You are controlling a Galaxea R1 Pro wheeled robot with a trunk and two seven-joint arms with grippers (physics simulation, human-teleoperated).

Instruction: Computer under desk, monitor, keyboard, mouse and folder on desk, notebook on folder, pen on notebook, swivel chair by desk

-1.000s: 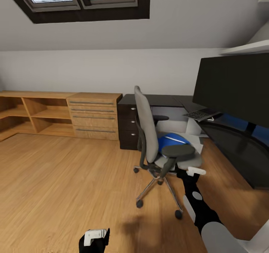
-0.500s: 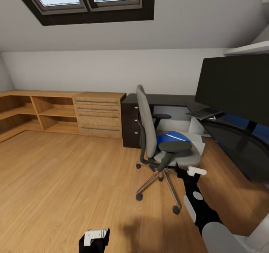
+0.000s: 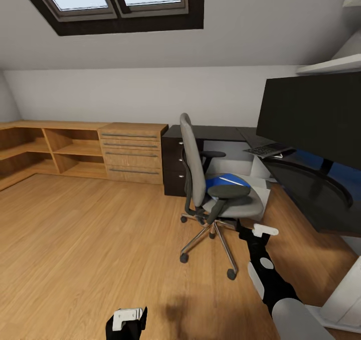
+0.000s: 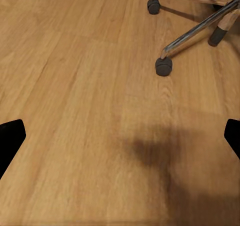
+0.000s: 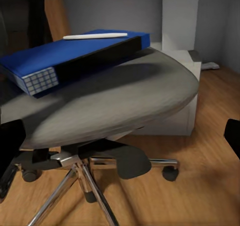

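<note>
One white pen [image 5: 95,35] lies lengthwise along the blue folder [image 5: 60,56] atop the swivel chair [image 5: 115,96].

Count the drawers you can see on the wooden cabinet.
4, stacked one above another on the wooden cabinet against the back wall, left of the desk, each with a long bar handle. None seem hidden.

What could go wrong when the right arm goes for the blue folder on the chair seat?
The swivel chair stands on casters, so a push may roll or spin it away. A thin white pen-like stick lies loose on the folder and may slide off if it tilts. Nothing lies between the right gripper and the folder.
</note>
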